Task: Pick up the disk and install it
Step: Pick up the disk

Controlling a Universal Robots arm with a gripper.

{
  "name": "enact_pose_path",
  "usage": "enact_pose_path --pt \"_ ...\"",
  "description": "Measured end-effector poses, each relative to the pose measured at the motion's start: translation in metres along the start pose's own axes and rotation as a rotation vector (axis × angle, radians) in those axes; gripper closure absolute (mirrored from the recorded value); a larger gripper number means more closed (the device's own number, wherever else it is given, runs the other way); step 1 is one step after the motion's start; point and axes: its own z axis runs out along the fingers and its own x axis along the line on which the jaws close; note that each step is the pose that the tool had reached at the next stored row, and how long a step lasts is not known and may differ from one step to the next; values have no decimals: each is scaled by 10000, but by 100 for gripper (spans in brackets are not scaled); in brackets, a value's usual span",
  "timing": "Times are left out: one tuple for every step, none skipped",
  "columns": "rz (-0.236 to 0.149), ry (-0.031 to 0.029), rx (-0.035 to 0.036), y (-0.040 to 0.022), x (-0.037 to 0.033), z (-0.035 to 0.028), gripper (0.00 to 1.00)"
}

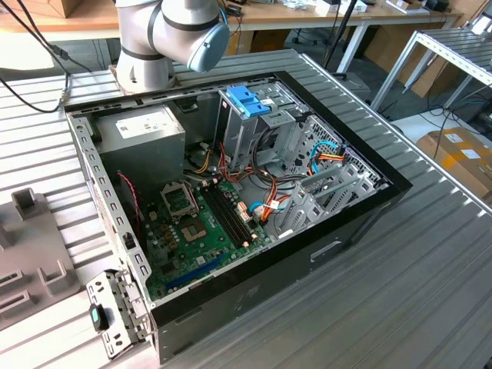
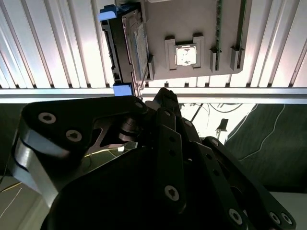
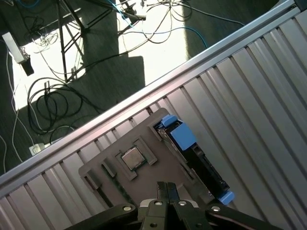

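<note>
One disk point(image 3: 201, 162), one grey tray point(image 3: 148, 136), one pincer point(image 3: 167, 189).

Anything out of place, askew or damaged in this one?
Nothing looks spilled or broken. The disk stands on edge in a slot of the grey holder plate, square to it, with the tool close by. One oddity: a perforated metal bracket juts outside the open computer case at a corner, on the exterior view's left.

Bare ribbed table point(image 3: 249, 96) lies open beside the disk point(image 3: 200, 162), whose other face abuts the grey fixture plate point(image 3: 144, 138).
</note>
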Motion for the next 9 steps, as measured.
enact_pose_path --pt "-29 2 -1 0 0 0 89" --pt "-50 2 -1 0 0 0 89" --pt "-87 4 -2 0 0 0 89" --pt "-118 5 -3 0 0 0 89" --pt "-140 6 -4 0 0 0 89" --pt "-167 7 -4 0 0 0 89" --pt "-187 8 -5 0 0 0 89" --pt "-216 10 -6 0 0 0 89" --pt "-239 11 -6 0 0 0 89"
